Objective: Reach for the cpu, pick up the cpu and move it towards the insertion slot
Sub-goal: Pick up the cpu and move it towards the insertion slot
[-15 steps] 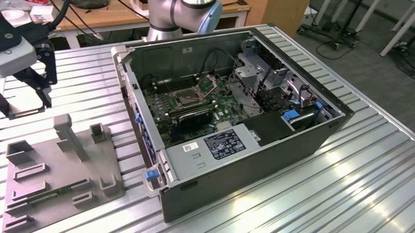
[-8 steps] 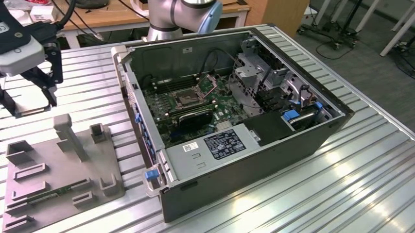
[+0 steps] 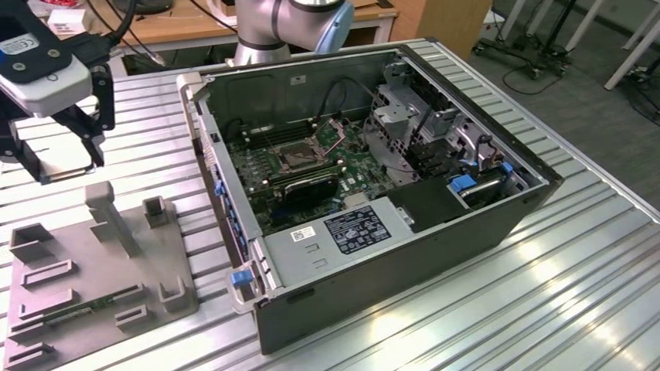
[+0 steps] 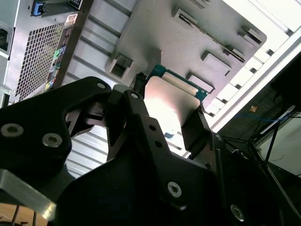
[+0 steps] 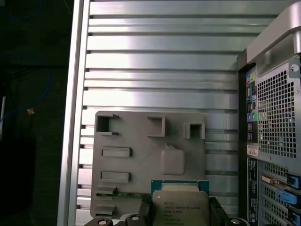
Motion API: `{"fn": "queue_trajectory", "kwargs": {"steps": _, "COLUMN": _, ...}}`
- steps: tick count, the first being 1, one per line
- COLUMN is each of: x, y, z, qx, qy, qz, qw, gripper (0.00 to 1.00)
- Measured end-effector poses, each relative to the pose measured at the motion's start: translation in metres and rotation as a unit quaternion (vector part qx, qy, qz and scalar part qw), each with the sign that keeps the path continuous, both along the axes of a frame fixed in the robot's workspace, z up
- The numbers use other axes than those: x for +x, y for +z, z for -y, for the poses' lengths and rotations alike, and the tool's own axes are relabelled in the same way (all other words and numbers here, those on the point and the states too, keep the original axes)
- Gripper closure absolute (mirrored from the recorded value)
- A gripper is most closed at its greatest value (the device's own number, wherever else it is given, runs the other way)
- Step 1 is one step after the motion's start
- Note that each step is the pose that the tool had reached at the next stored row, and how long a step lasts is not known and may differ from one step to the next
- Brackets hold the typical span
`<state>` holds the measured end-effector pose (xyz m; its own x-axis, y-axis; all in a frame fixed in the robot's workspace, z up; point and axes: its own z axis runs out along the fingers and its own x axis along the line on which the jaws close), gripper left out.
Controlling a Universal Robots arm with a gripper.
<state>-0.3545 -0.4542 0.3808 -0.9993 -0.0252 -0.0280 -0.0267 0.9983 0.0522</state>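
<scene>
In the exterior view my gripper (image 3: 62, 158), a white-bodied unit with black fingers, hangs in the upper corner at the exterior view's left, above the ribbed aluminium table (image 3: 577, 294). Below it, at the lower left of the frame, lies the grey moulded fixture plate (image 3: 93, 270) with its raised pockets. The open black computer case (image 3: 433, 255) stands in the middle. Inside it the insertion slot (image 3: 294, 158), a square socket with a dark centre and shiny metal frame, sits on the green motherboard (image 3: 361, 166), well apart from the gripper.

In the second wrist view the black fingers (image 4: 197, 129) are pinched on the cpu (image 4: 171, 106), a flat square chip with a silvery metal top and green rim (one finger on each opposite edge). The fixture plate lies behind it.

In the first wrist view I see the chip clamped between the fingertips, with the plate beyond it and the case's perforated rear panel off to one side.
</scene>
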Motion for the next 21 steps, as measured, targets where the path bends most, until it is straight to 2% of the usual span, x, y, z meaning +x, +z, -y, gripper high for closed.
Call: {"fn": "queue_trajectory", "kwargs": {"steps": 21, "x": 0.0248, "y": 0.0000, "z": 0.0000, "qx": 0.0000, "qy": 0.000, "qz": 0.0000, "qw": 1.00000, "gripper": 0.45}}
